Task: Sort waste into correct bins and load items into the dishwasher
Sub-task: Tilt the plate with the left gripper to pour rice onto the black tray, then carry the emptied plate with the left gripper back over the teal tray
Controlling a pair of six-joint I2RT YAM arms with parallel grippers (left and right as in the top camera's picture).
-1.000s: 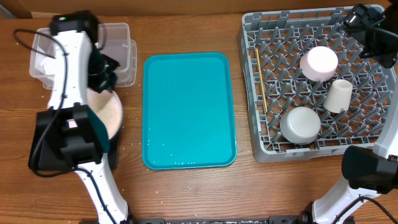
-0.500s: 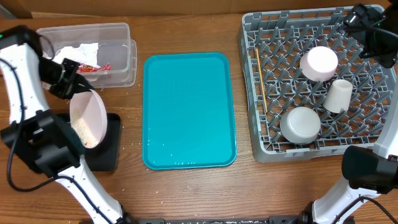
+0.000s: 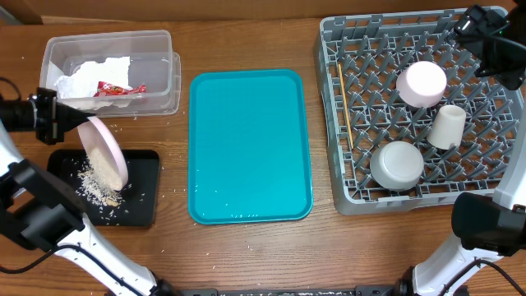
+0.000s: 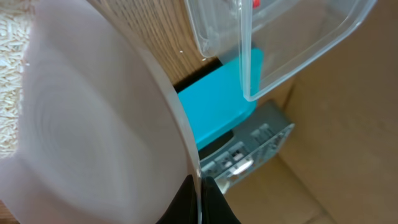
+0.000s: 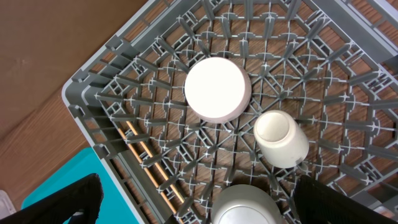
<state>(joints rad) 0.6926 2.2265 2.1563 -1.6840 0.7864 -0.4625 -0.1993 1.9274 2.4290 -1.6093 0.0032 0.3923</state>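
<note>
— Over the black tray (image 3: 146,210) at the near left: plate (image 3: 105,154), tipped steeply on edge, lower rim just above a heap of rice grains (image 3: 97,191)
— Held how?
— Pinched at its upper left rim by the left gripper (image 3: 64,120), fingers pressed together on the plate's edge
— Right gripper (image 3: 487,41)?
— Spread wide, holding nothing, hovering over the far right corner of the dish rack (image 3: 329,99)
— Where next, by the look of it?
— Probably still tipping rice into the black tray; rack well apart from the plate, across the whole teal tray (image 3: 249,144). Right arm far nearer the rack, yet plate in the left
— Room in the rack?
— Some. Upturned dish (image 3: 422,82), leaning cup (image 3: 446,126) and metal bowl (image 3: 397,164) grouped in the middle, chopsticks (image 3: 343,107) along the left wall; free pegs at the far left and near right. Best carried on edge for slotting between pegs
— Waste?
— Napkin (image 3: 86,76) and red wrapper (image 3: 113,89) in the clear tub (image 3: 164,49), just far of the black tray; stray grains on the wooden table (image 3: 246,255) around both
</note>
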